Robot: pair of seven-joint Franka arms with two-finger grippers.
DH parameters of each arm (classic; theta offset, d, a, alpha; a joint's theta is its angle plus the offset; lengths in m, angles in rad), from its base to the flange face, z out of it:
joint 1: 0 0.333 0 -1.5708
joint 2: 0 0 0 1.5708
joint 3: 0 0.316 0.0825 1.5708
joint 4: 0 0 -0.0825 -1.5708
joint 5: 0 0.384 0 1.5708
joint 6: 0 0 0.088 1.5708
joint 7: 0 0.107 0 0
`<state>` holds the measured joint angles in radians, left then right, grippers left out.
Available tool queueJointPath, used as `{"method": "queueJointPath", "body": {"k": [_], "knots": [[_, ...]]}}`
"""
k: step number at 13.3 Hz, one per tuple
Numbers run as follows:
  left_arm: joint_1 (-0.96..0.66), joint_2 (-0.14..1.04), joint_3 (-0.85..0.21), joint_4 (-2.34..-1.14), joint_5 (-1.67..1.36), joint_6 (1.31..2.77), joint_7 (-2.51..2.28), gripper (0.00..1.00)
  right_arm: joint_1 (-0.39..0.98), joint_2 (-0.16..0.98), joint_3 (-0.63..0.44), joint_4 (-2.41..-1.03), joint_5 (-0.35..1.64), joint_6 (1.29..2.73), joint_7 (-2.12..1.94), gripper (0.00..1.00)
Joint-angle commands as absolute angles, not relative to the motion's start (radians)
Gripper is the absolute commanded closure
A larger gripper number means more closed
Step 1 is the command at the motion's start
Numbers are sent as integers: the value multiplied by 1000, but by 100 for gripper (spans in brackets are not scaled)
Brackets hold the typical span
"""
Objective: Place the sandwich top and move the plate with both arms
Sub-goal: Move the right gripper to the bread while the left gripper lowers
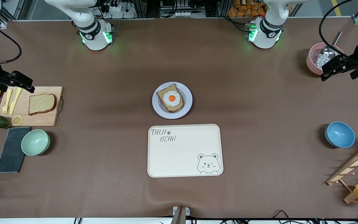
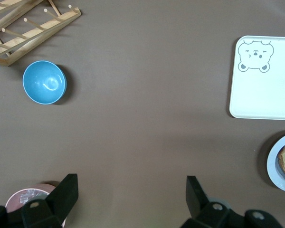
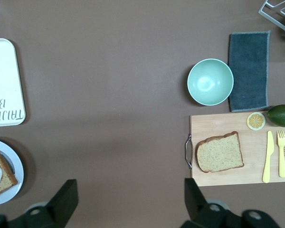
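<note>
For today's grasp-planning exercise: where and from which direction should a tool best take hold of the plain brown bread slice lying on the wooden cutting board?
Probably from straight above, pinching across two opposite crust edges of the plain brown bread slice. It lies flat on the wooden cutting board, so no side approach gets under it. The right tool, open, is the one at that end of the table.

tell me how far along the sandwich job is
Partway along. Done: only the egg-topped slice sits on the plate. In hand: nothing; the right gripper is open above the table near the cutting board, and the left gripper is open near the pink bowl. Left: the sandwich top and moving the plate.
</note>
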<state>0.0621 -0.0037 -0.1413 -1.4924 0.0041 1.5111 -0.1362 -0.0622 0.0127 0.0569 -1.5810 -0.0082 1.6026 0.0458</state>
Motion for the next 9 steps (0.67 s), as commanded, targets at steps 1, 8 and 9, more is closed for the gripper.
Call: {"method": "queueJointPath", "body": {"k": [1,8,9], "knots": [[63,-15,-144,-1496,15,1516,-132,0,-72,18,64,-1572,-2,1597,46,0],[61,-9,-149,-1474,12,1517,-123,0,-74,17,64,-1572,-2,1597,46,0],[61,-8,-149,-1474,12,1517,-123,0,-74,18,64,-1572,-2,1595,46,0]]}}
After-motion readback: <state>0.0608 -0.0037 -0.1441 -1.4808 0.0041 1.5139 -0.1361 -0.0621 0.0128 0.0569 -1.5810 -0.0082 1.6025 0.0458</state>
